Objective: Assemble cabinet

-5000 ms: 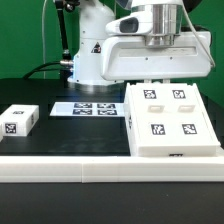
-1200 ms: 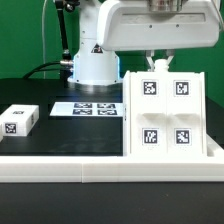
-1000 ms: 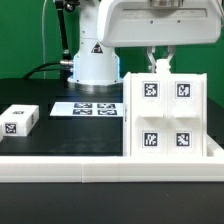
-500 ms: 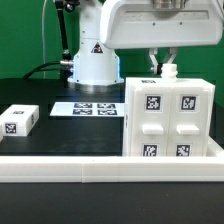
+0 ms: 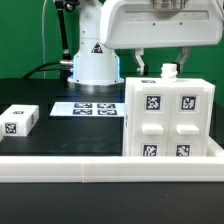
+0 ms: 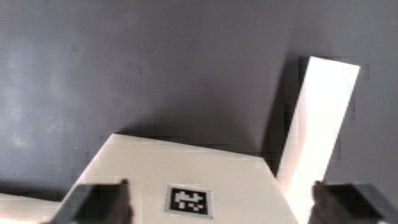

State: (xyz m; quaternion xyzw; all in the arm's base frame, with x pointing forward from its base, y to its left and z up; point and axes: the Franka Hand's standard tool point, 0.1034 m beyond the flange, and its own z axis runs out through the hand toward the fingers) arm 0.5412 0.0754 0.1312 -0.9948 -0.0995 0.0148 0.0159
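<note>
- While the cabinet body (image 5: 168,120) is standing upright at the exterior view's right, its foot is sitting against the white front ledge (image 5: 70,168) of the table.
- The gripper (image 5: 161,64) is hanging just above the body's top edge with its jaws spread wide, and it is holding nothing.
- In the wrist view the two fingers (image 6: 98,200) are showing well apart. The tagged top of the body is lying between them, and neither finger is touching it.
- A small white nub (image 5: 170,70) is sticking up from the top edge, between the fingers. What it is I cannot tell.
- Judgement on the step in hand: the body is looking set down, so the gripper is due to clear off.
- To do this well, I am recommending a straight rise with the jaws kept wide, so that no finger is catching the nub or nudging the body.
- The standing body is looking tall for its footing, so a sideways brush is the main tipping risk.
- The likely next part is the small panel (image 5: 20,120), which is lying flat and well apart at the exterior view's left.
- The marker board (image 5: 85,108) is lying between the panel and the body, carrying only its tags.
- The body is the only box here, and the side facing the exterior view is showing four tags.
- Its opening is not showing, so I cannot tell whether anything is inside.
- A long white strip (image 6: 320,110) is running beside the top in the wrist view. It is possibly a ledge of the table, but I am not certain.
</note>
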